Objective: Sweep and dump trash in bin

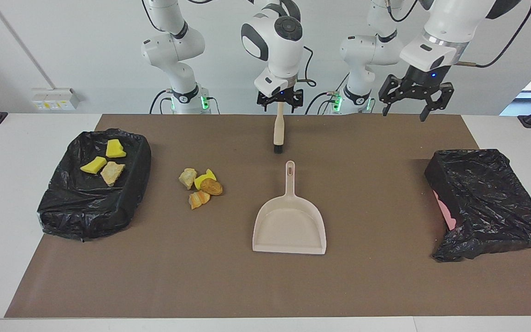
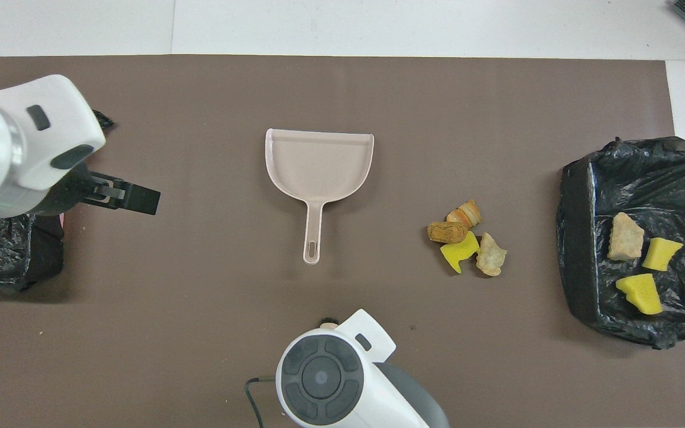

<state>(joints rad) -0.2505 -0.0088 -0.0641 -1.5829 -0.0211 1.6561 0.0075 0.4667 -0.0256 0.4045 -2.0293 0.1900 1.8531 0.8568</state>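
1. Jaws of the right gripper (image 1: 279, 102) are above a beige, wooden-looking hand brush (image 1: 278, 129). The brush has its dark tip toward the dustpan. I cannot tell whether the jaws are clenched on the handle or released.
2. Jaws of the left gripper (image 1: 406, 113) are spread wide and hold nothing. That arm is moving through the air over the left arm's end of the brown mat (image 1: 362, 286).
3. The brush is the tool for pushing scraps along the mat.
4. A beige plastic dustpan (image 1: 291, 221) lies flat, farther from the robots than the brush. Its handle points toward the brush, within reach, but its open mouth faces away from the robots.
5. The trash is in two lots. Four yellow, tan, orange and brown scraps (image 1: 201, 186) lie clustered on the mat beside the dustpan, toward the right arm's end. Three more scraps (image 1: 104, 161), two yellow and one tan, already lie in the low bin lined with a black plastic bag (image 1: 62, 216) at that end.
6. The loose cluster is to one side of the dustpan, not at its mouth, so the pan probably needs turning or moving first.
7. A second box wrapped in black plastic (image 1: 486, 203) lies at the left arm's end, well apart from the scraps. Nothing lies between brush, pan and cluster.
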